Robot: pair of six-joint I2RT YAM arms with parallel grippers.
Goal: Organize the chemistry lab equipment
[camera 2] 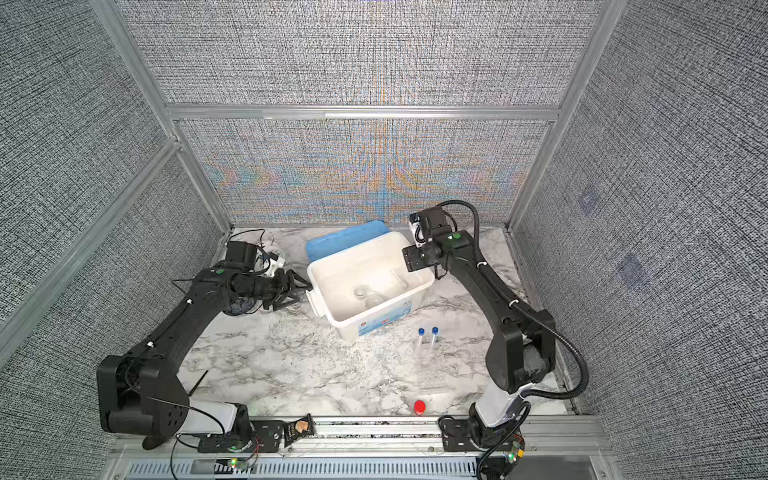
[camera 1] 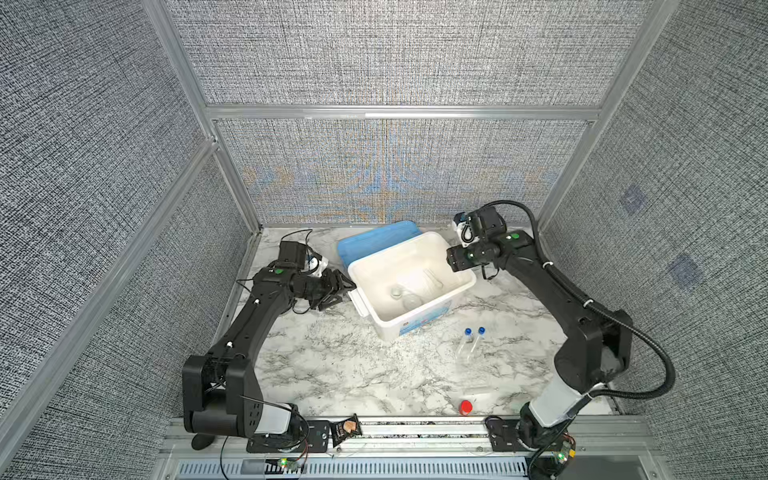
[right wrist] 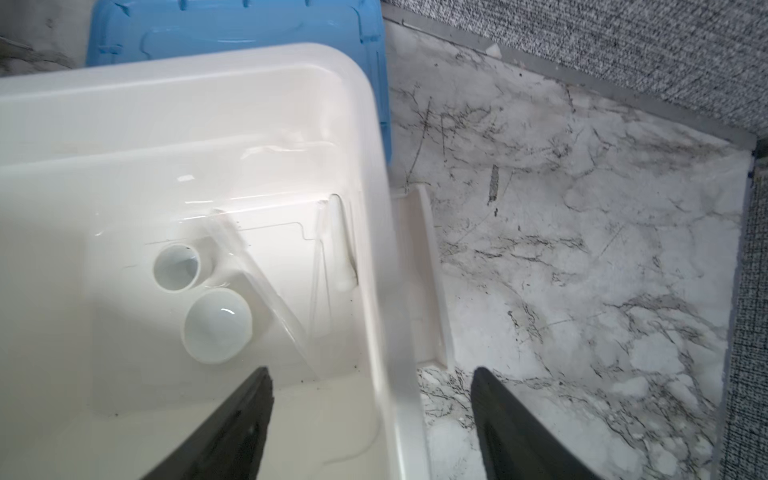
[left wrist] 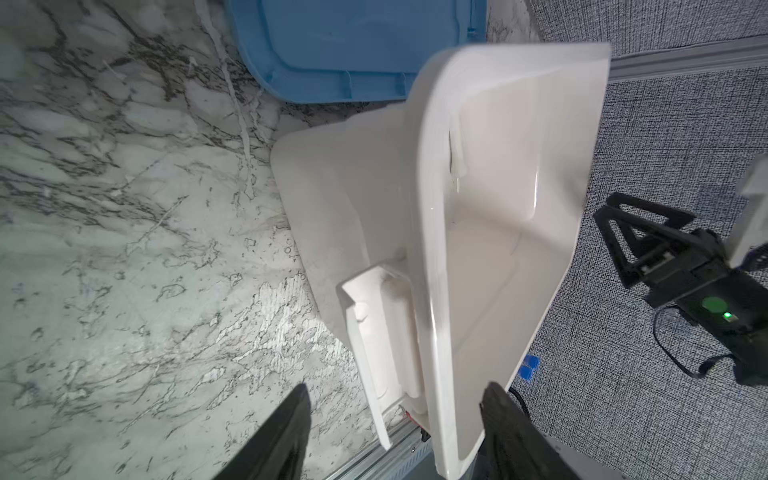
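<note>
My left gripper [left wrist: 395, 432] has its jaws apart, one finger on either side of the end rim of the white bin [left wrist: 432, 208], and it is clamped on nothing. My right gripper [right wrist: 374, 419] is spread too, straddling the bin's opposite wall. Inside the bin the two white dishes [right wrist: 218, 326] sit side by side, and a white pestle-like stick [right wrist: 340, 245] lies along the wall. The two blue-capped tubes [camera 1: 477, 343] stand on the worktop [camera 1: 353, 374] near the bin, and a blue lid [camera 1: 374, 241] lies behind it.

Matte black casings on left arm [camera 1: 249, 328] and right arm [camera 1: 557, 291]; white base sleeves [camera 1: 557, 403], green wrist lights [camera 1: 514, 236]. Corrugated black cable [camera 1: 660, 357] on right. Black triangular fingers [right wrist: 232, 424] on left gripper [left wrist: 397, 386] and right gripper [right wrist: 370, 374].
</note>
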